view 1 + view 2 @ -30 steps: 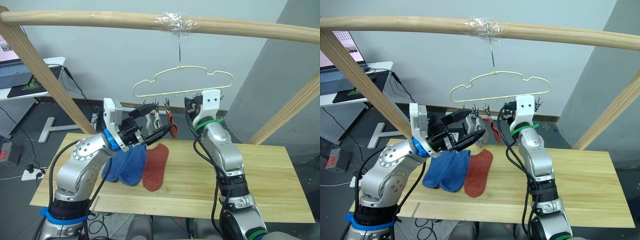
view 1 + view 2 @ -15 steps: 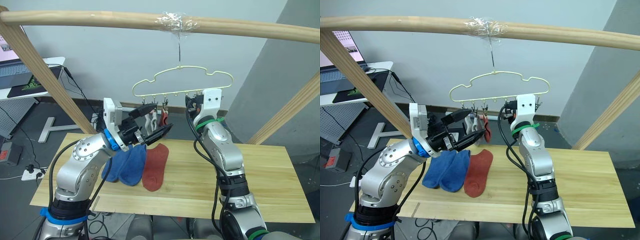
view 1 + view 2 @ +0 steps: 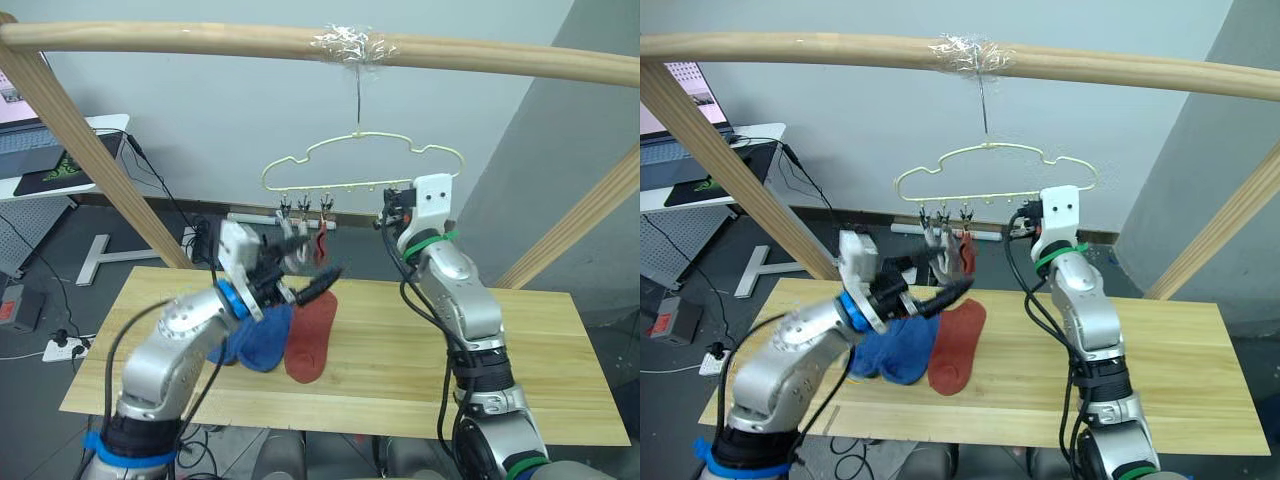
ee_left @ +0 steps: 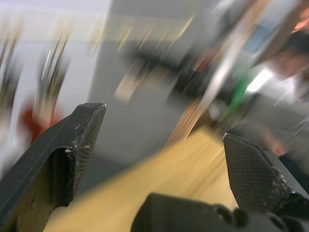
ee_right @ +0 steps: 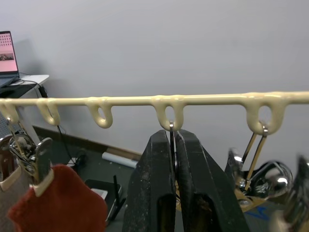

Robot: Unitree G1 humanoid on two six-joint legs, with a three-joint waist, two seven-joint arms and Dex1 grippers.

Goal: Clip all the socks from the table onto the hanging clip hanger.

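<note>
The pale yellow-green clip hanger (image 3: 360,165) hangs by its hook from the wooden bar. A rust-red sock (image 3: 320,246) hangs from one of its left clips, with a light grey sock (image 5: 9,215) clipped beside it. My right gripper (image 3: 394,207) is shut on a metal clip (image 5: 170,137) under the hanger's lower wire. My left gripper (image 3: 312,260) is open and holds nothing, just below and in front of the hanging socks. On the table (image 3: 540,350) lie two blue socks (image 3: 262,340), partly behind my left arm, and one rust-red sock (image 3: 312,330).
The thick wooden bar (image 3: 200,40) spans the top, carried by slanted posts at the left (image 3: 90,150) and right (image 3: 590,215). A white desk with a laptop (image 3: 40,150) stands at the far left, beyond the table.
My open left gripper has dropped. The hanging red sock swung left and now hangs free. My right gripper shifted slightly right.
</note>
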